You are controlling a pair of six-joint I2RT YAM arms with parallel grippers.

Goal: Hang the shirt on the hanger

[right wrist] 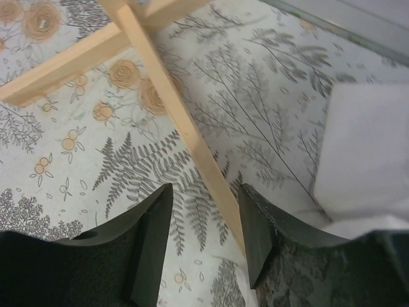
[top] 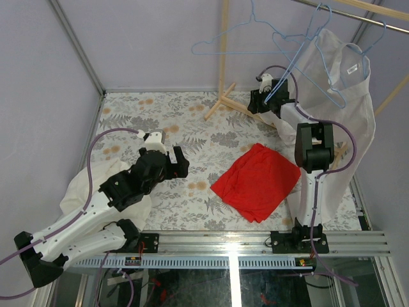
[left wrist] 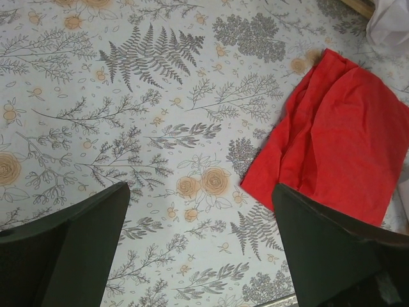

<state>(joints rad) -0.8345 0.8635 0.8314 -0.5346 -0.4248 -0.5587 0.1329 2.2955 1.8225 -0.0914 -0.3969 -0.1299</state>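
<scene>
The white collared shirt (top: 339, 109) hangs from a blue hanger (top: 350, 51) on the rail at the far right. Its neck tag (top: 351, 68) shows and its hem reaches down to the table. My right gripper (top: 261, 91) is open and empty, low beside the shirt's left side, over the rack's wooden foot. In the right wrist view its fingers (right wrist: 150, 224) straddle a wooden bar (right wrist: 185, 128) from above, with white shirt fabric (right wrist: 364, 147) to the right. My left gripper (top: 171, 150) is open and empty over the floral table, left of the red cloth (top: 257, 181).
Three empty blue hangers (top: 236, 38) hang from the rail (top: 358, 19). The wooden rack's post and feet (top: 220, 102) stand at the back centre. A creamier off-white garment (top: 73, 192) lies under my left arm. The red cloth also shows in the left wrist view (left wrist: 339, 134).
</scene>
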